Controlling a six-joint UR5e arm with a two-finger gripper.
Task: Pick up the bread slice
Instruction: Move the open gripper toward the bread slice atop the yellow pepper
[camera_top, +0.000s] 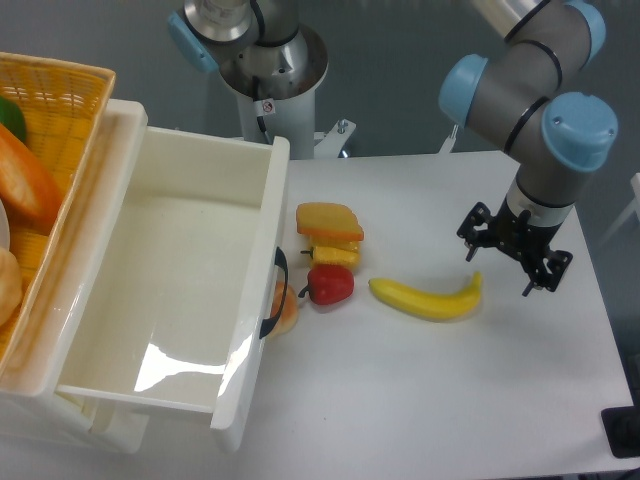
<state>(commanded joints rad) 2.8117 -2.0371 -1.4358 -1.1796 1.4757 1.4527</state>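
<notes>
The bread slice (328, 221) is a flat yellow-orange toast piece with a darker orange crust. It lies on the white table just right of the white bin, resting partly on a yellow toy piece (336, 256). My gripper (503, 267) hangs over the right part of the table, well to the right of the bread and just right of the banana's tip. Its two black fingers are spread apart and hold nothing.
A yellow banana (425, 298) lies between the gripper and the bread. A red toy fruit (330, 285) sits below the bread, and an orange piece (286, 311) lies by the bin's handle. A large white bin (170, 290) and a yellow basket (60, 110) stand at the left.
</notes>
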